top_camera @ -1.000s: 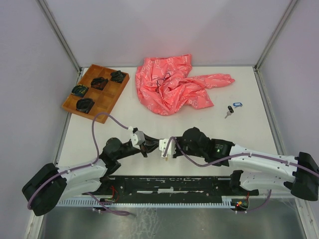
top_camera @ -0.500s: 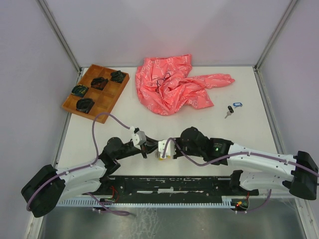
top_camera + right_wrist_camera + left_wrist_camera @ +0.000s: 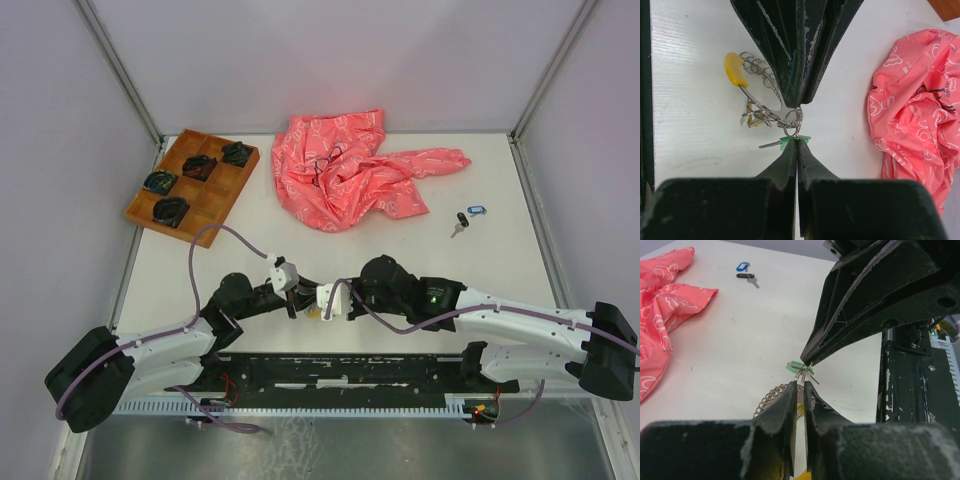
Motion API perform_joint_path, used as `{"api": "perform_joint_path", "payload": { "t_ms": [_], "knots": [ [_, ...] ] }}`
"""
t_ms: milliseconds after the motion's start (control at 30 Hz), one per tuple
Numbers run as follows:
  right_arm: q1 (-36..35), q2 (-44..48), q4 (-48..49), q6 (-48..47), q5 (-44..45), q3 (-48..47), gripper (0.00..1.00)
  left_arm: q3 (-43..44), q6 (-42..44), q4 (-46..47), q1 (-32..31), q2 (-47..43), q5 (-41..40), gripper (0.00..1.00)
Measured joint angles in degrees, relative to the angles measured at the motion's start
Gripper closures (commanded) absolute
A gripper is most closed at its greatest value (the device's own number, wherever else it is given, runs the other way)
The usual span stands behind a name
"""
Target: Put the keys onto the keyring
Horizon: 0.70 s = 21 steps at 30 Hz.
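Note:
My two grippers meet tip to tip low over the table near its front edge. My left gripper (image 3: 296,302) (image 3: 798,386) is shut on the keyring (image 3: 771,396), a grey beaded ring that also shows in the right wrist view (image 3: 758,65), with a yellow-tagged key (image 3: 734,69) and other small rings hanging from it. My right gripper (image 3: 317,307) (image 3: 797,140) is shut on a green-tagged key (image 3: 788,143) (image 3: 798,367), whose small split ring (image 3: 791,120) touches the left fingertips. A blue-tagged key (image 3: 476,210) and a black-tagged key (image 3: 460,221) lie apart at the right.
A crumpled pink cloth (image 3: 350,170) with a thin dark cord loop on it lies at the back centre. A wooden compartment tray (image 3: 205,238) with dark items stands at the back left. Frame posts stand at the back corners.
Both grippers have barely moved. The green key is now right at the left fingertips.

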<state>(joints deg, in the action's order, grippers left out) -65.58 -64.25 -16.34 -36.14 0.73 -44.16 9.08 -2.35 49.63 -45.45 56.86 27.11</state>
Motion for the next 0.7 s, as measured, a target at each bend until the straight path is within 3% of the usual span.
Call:
{"api": "perform_joint_path", "payload": {
  "t_ms": [700],
  "knots": [
    [0.0, 0.02, -2.25, -1.7, -0.31, 0.0, 0.99, 6.32, 12.33, -9.33, 0.0, 6.58, 9.07, 0.83]
  ]
}}
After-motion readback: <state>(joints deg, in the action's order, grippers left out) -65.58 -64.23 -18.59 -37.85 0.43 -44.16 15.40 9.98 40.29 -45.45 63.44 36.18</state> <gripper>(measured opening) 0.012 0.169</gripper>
